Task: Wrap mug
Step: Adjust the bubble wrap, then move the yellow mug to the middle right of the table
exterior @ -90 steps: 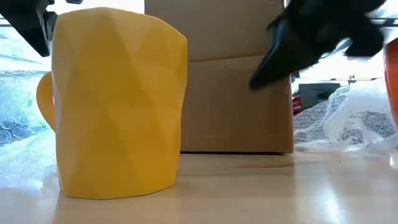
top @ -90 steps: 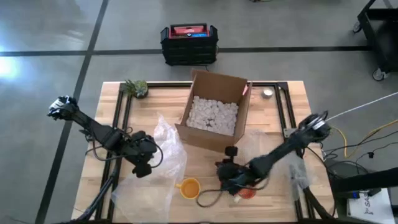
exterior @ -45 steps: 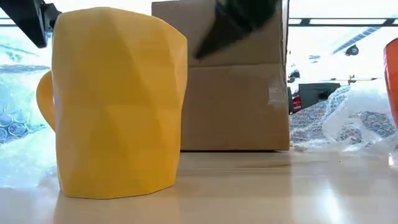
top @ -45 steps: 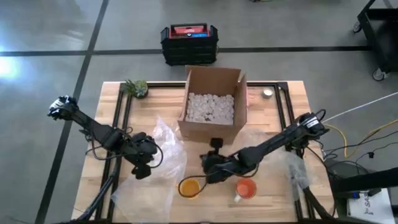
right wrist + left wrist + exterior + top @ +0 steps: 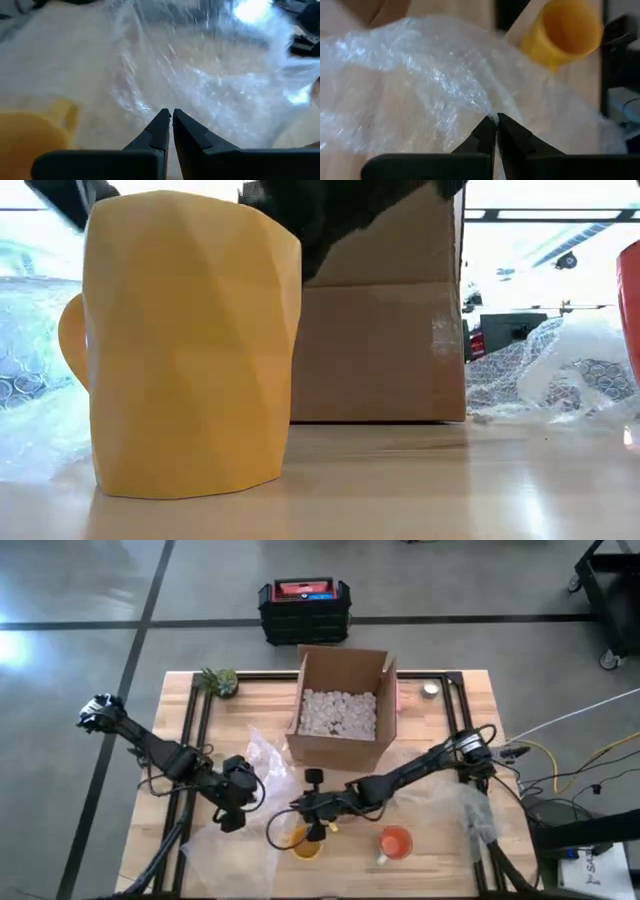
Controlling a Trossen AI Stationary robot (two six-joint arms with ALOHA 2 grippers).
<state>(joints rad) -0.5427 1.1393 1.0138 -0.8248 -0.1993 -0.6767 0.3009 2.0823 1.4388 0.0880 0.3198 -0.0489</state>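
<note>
Right gripper [image 5: 318,827]: mine, now just above the yellow mug's [image 5: 305,840] rim; half a second ago it sat beside the mug on the box [image 5: 340,710] side, a second ago over by the red mug [image 5: 395,842]
Right fingers [image 5: 159,131]: pressed together, tips touching, nothing between them
Left gripper [image 5: 232,815]: hardly moved, fingers pinched on a fold of the wrap [image 5: 420,90]
Mug: upright on the table [image 5: 440,850] directly under my right gripper, its handle towards my left one; the wrap lies just beside it on that side
Box: shifted between the two earlier pictures, now still, beyond my right gripper
What it means: I judge the reach across is done and the mug can be moved onto the wrap; with shut fingers a push looks likelier than a lift
Progress: early, mug bare, wrap not yet around it
Writing: none I can read; the box shows plain card and tape, the crate [image 5: 304,608] off the table has a red and blue top, too small to read
</note>
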